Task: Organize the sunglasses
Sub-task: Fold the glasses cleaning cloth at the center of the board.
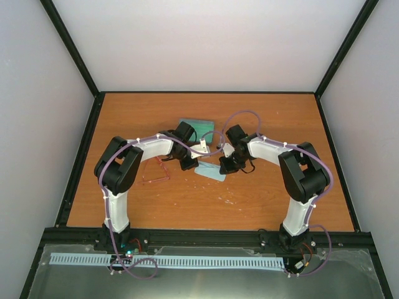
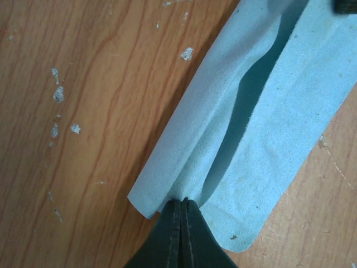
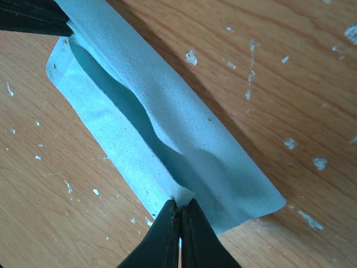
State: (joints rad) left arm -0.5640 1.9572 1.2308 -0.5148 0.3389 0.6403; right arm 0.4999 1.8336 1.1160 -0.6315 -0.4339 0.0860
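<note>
left hand point(image 2: 181, 205) and right hand point(image 3: 179, 205) each pinch one end of the blue cloth point(image 2: 268, 128), folded between them; the sunglasses point(image 1: 156, 172) lie on the worktop point(image 1: 249, 199) just left of the left hand, long axis roughly sideways, so the left arm is nearer

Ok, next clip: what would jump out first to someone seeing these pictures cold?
The light-blue cloth at mid-table, folded over lengthwise and pinched at opposite ends by the left tool and the right tool, both shut on it. To its left, the red-framed sunglasses lie on the wood beneath the left arm, untouched. Behind the tools sits the case, partly hidden.
</note>
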